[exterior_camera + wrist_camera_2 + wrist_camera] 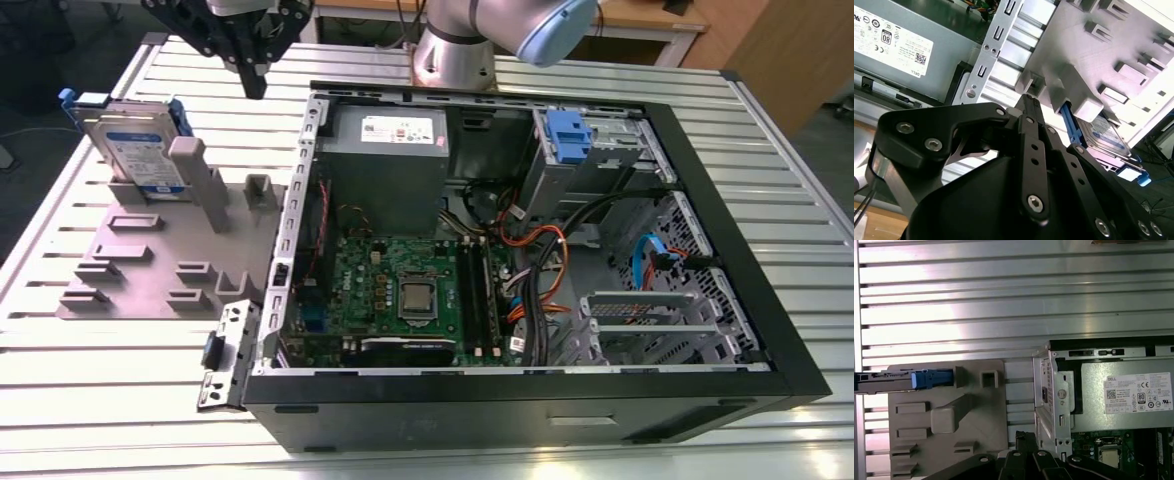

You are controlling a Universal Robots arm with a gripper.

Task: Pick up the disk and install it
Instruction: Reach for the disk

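The gripper (254,88) hangs with its fingers pressed together and nothing between them, at about eleven o'clock in the exterior view, apart from the disk and toward its two o'clock. In both wrist views its dark linkage converges to one closed tip (1027,98) (1021,437). The slatted metal table (80,400) carries everything. The open black computer case (747,250) takes the middle and the three o'clock side of the exterior view, with the grey power supply (387,150) at its twelve o'clock end and the green motherboard (400,280) toward six o'clock of that. At nine o'clock of the case lies a grey moulded fixture (160,260) with slots and posts. The disk (140,150) stands on edge in the fixture's far slot, at roughly ten o'clock in the exterior view, leaning slightly against a post; the first wrist view shows it edge-on (894,381), and the second wrist view shows its labelled face (1104,132). It is not yet picked up. It looks stiff and fairly dense for its size, with smooth metal faces that could slip, and it is probably sensitive to knocks. The likeliest hold is across its two flat faces near the free upper edge, clear of the blue plastic rails, which may flex.
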